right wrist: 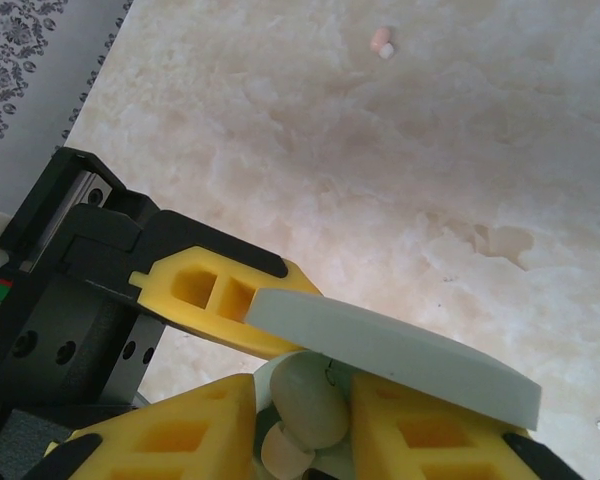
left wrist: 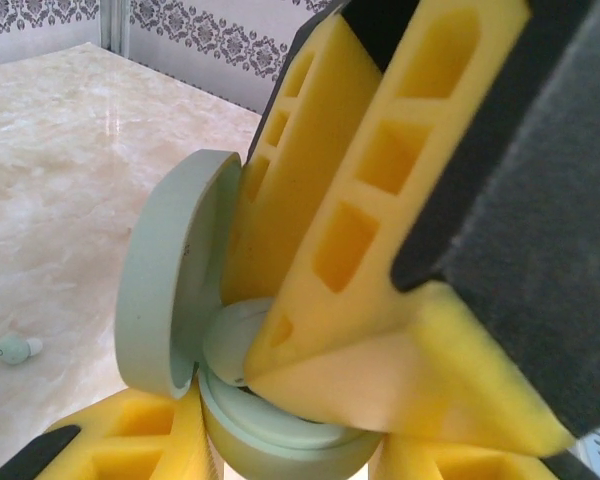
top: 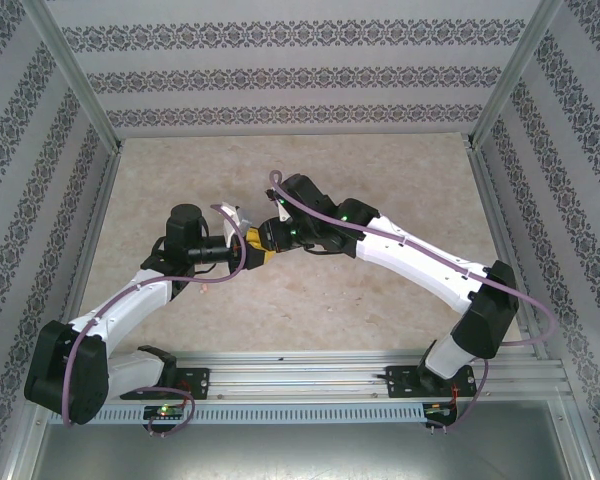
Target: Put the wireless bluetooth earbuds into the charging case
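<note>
**Both grippers meet over the open mint case, one earbud between the fingers**

Top view: the two arms reach toward each other over the middle of the marble-patterned bench. The left gripper and the right gripper are tip to tip there. Their yellow fingers are so close together that small things between them cannot be made out from here.

Left wrist view: the charging case, mint green and oval, sits between the two yellow fingers of the left gripper, which is clenched on its lower half. The lid stands open and upright on the left side. The big yellow fingers of the right gripper come down from the upper right, and their tips are at the mouth of the case. A mint earbud is there, just beside the inner face of the lid and over the opening. A second mint earbud lies alone on the bench at the far left, well apart from the case.

Right wrist view: the mint earbud is between the fingertips of the right gripper, under the edge of the lid. I cannot tell if the fingers press it or have loosened. A pink earbud lies on the bench far away, near the top edge.
</note>
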Tool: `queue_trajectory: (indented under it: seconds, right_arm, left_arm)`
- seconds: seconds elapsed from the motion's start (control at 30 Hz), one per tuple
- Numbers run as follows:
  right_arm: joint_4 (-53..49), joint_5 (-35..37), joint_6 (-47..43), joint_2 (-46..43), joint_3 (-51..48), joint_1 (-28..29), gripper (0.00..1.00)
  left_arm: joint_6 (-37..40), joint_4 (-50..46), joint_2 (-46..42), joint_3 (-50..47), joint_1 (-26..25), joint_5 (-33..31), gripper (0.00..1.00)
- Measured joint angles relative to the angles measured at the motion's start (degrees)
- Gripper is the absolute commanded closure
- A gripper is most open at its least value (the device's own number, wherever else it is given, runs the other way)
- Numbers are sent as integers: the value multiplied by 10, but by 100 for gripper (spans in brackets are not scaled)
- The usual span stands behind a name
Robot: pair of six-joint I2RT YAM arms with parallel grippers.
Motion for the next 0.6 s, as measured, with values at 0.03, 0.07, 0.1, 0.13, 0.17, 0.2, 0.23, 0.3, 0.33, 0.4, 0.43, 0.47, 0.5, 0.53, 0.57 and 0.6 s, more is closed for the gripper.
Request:
queue_trajectory:
  seconds: [0.03,0.07,0.1,0.13,0.17,0.2,0.23,0.3,0.33,0.4,0.43,0.47,0.5,0.53,0.57,0.6]
  right_arm:
    - [0,0,-1,0,0,0,66]
    - [0,0,-1,0,0,0,66]
    - [0,0,-1,0,0,0,65]
    - [0,0,-1,1,1,0,65]
    - [0,0,-1,1,2,0,64]
    - [-1,0,-1,2,4,0,63]
    - [-2,0,-1,2,5,0,62]
    - [-3,-1,-1,2,7,0,61]
    - [-4,-1,-1,2,7,1,61]
    - [-5,-1,-1,2,8,3,61]
    - [-5,-1,-1,2,8,3,60]
    - [-6,-1,0,2,9,3,60]
    - [-7,-1,0,2,10,3,60]
    - [-7,-1,0,2,11,3,60]
    - [-9,-2,1,2,12,3,60]
    - [-10,-2,2,2,13,3,60]
  left_arm:
    - [0,-1,0,0,0,0,86]
    - [0,-1,0,0,0,0,86]
    - [0,-1,0,0,0,0,86]
    - [0,-1,0,0,0,0,86]
    - [0,-1,0,0,0,0,86]
    - [0,-1,0,0,0,0,86]
    - [0,-1,0,0,0,0,86]
    - [0,-1,0,0,0,0,86]
    - [0,-1,0,0,0,0,86]
    - [0,-1,0,0,0,0,86]
    - [0,-1,0,0,0,0,86]
    - [0,-1,-1,0,0,0,86]
    - [0,-1,-1,0,0,0,86]
    - [0,-1,-1,0,0,0,86]
    - [0,-1,-1,0,0,0,86]
    - [0,-1,-2,0,0,0,86]
